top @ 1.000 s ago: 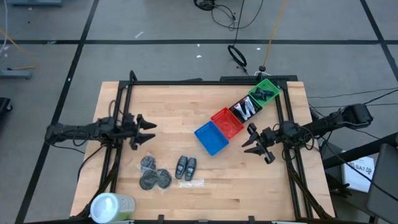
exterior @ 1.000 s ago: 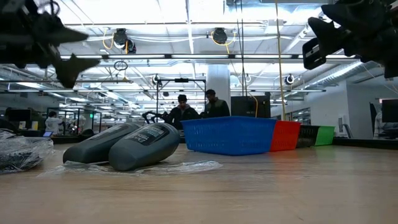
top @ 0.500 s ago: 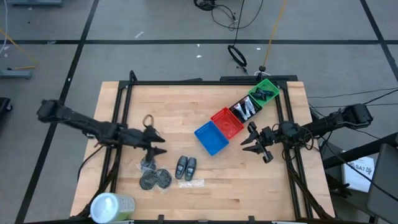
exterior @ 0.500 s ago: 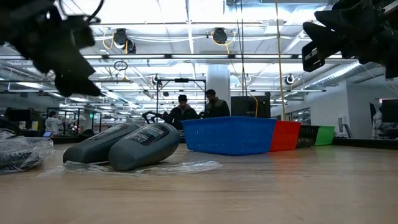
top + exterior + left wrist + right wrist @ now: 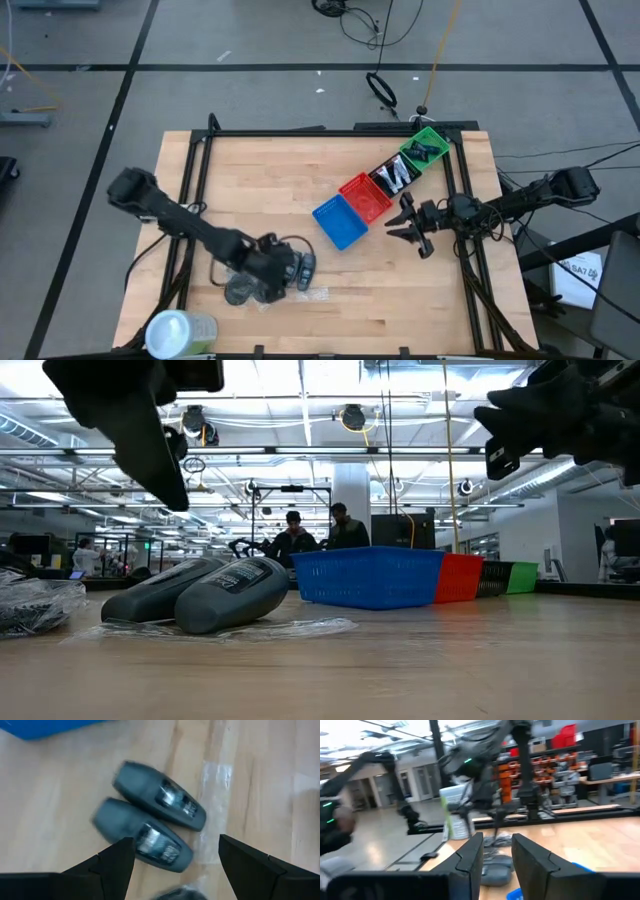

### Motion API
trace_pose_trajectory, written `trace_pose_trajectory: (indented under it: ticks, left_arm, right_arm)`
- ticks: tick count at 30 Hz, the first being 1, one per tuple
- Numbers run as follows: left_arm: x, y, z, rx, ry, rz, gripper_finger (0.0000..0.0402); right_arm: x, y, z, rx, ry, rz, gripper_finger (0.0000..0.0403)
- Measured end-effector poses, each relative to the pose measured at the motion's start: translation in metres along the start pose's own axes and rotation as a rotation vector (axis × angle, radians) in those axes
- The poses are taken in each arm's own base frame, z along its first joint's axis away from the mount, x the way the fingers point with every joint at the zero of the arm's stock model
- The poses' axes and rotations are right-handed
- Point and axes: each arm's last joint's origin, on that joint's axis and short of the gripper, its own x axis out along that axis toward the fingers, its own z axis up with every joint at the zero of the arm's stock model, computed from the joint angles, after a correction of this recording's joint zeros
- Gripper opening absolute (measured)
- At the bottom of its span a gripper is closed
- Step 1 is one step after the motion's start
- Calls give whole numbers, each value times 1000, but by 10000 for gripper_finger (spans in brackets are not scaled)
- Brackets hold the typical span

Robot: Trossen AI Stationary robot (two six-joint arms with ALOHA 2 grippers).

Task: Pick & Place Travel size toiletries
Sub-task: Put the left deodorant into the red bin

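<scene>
Two dark grey oblong packs (image 5: 299,268) lie side by side on the table, also seen in the low view (image 5: 205,594) and the left wrist view (image 5: 159,802). My left gripper (image 5: 285,270) hovers just above them, open, a finger on either side (image 5: 172,870), touching nothing. Dark round discs (image 5: 238,290) lie beside the packs, partly under the left arm. Small white tubes (image 5: 396,176) sit in a dark bin and dark bottles (image 5: 424,150) in the green bin. My right gripper (image 5: 402,228) waits mostly closed above the table, right of the blue bin.
A row of bins runs diagonally: blue (image 5: 338,224), red (image 5: 365,196), a dark one, green (image 5: 432,136). A clear crumpled wrapper (image 5: 315,294) lies under and beside the packs. A white-topped green container (image 5: 180,332) stands at the near left corner. People stand in the room behind (image 5: 315,538).
My left arm has swung from the table's left side toward the middle and near edge, over the discs, and down toward the grey packs, staying open. My right gripper has stayed almost where it was.
</scene>
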Motion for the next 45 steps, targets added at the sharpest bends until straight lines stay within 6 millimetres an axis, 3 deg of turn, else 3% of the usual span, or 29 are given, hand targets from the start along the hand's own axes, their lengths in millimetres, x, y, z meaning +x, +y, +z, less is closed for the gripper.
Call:
trace_pose_trajectory:
  ticks: [7, 15, 32, 45]
  left_arm:
    - [38, -10, -1, -142, 154, 139, 282]
    - [59, 0, -4, -365, 164, 244, 282]
    - [58, 36, -8, -426, 180, 560, 282]
    - [61, 45, 1, 72, 291, 499, 282]
  right_arm:
    - [0, -1, 1, 2, -17, -44, 89]
    - [0, -1, 1, 17, -19, -43, 89]
    - [0, -1, 1, 29, -17, -43, 89]
    - [0, -1, -1, 31, 0, -46, 89]
